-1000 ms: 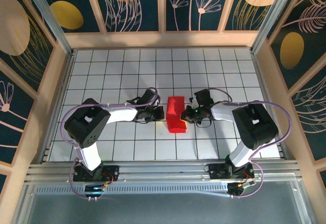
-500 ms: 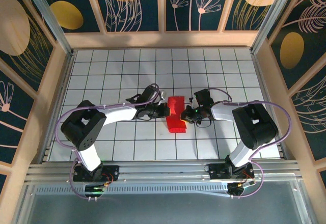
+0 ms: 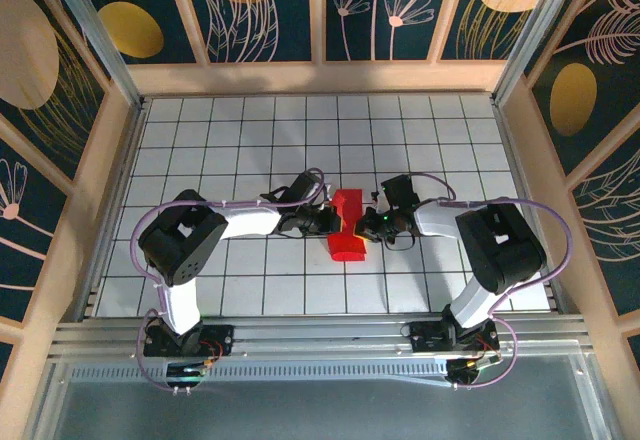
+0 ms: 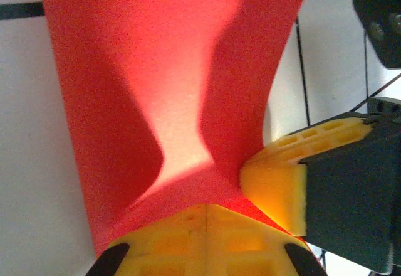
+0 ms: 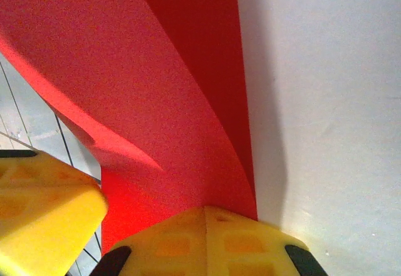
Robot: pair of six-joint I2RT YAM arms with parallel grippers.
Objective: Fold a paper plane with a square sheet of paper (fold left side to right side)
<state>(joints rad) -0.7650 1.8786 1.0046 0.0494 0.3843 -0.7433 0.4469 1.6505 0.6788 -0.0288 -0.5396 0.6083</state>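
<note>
Pinching the square sheet of paper from opposite sides, the left gripper and right gripper are meeting near the middle of the white-tiled table, each pressed together on the red edge. The sheet is bowing upward between them, its yellow fingertips nearly touching.

black joint housings, white links, lilac cables, yellow honeycombed fingers, black bases

the red sheet runs off the top edge; the left pincer covers its near end.
</note>
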